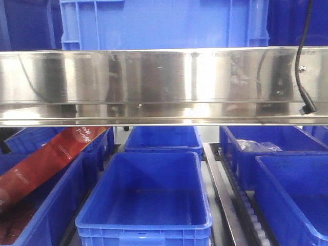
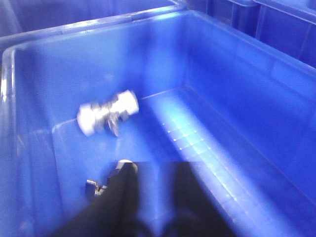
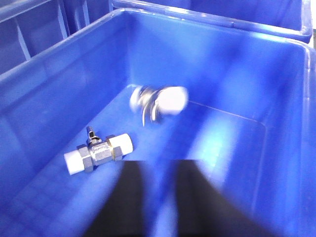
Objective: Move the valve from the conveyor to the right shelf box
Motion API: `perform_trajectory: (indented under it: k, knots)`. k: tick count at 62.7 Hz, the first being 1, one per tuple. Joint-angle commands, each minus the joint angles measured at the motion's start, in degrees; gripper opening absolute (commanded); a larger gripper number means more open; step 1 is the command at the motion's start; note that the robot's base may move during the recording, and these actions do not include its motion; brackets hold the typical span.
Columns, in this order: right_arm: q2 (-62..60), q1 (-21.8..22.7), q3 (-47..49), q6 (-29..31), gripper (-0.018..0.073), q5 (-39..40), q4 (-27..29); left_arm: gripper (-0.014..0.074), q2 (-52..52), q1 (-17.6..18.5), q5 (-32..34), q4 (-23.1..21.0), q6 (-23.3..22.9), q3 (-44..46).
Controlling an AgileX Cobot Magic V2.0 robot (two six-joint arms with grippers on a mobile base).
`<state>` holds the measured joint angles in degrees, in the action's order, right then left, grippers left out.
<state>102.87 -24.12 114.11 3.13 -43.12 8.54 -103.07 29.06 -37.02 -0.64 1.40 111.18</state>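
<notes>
In the left wrist view, a silver valve with white ends is motion-blurred inside a blue box. A second valve lies partly hidden behind my left gripper's finger. My left gripper is open and empty above the box floor. In the right wrist view, a sharp silver valve with white ends lies on the floor of a blue box. A blurred valve is farther in. My right gripper is open and empty. The conveyor is out of view.
The front view shows a steel shelf rail with several blue boxes below it. The middle box is empty. A red package leans in the left box. A black cable hangs at the right. No gripper shows there.
</notes>
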Motion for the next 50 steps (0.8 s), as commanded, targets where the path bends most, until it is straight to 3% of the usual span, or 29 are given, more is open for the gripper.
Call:
perform_trajectory:
  k: [1,21,35,50]
  knots:
    - [-0.83,-0.05,0.60,0.01,-0.0168,0.37,1.98,-0.0111,1.01,0.29,2.17,-0.49,-0.31,0.62]
    - [-5.96,0.05,0.37,-1.62,-0.0168,0.28,2.12,-0.0111,6.33,0.29,-2.09,-1.12,-3.60,-0.13]
    - [-14.07,0.05,-8.52,-1.62,-0.0168,7.99,-3.97,-0.0111,13.92,0.29,6.51,-1.12,-4.81,-9.02]
    - [-26.80,0.05,-29.49,-1.62,-0.0168,23.92,-4.95,-0.0111,24.03,0.29,18.57,-1.12,-4.81,-27.60]
